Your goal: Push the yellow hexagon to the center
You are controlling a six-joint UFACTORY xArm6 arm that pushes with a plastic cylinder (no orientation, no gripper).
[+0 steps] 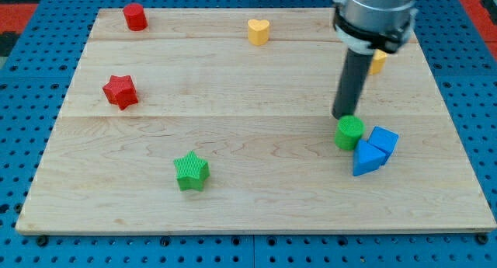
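The yellow hexagon block [378, 62] sits near the pale wooden worktop's [256, 198] top right edge, partly hidden behind the arm and well away from the centre, so the push looks hardly begun. My tip [342, 116] is just behind the green round block [349, 133]. There are no fingers to report.

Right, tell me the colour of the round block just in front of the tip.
Green: the cylinder sits right in front of my tip, in the camera view.

The yellow block [379, 62] (shape unclear) is mostly hidden behind the arm, itself cut off at the view's top.
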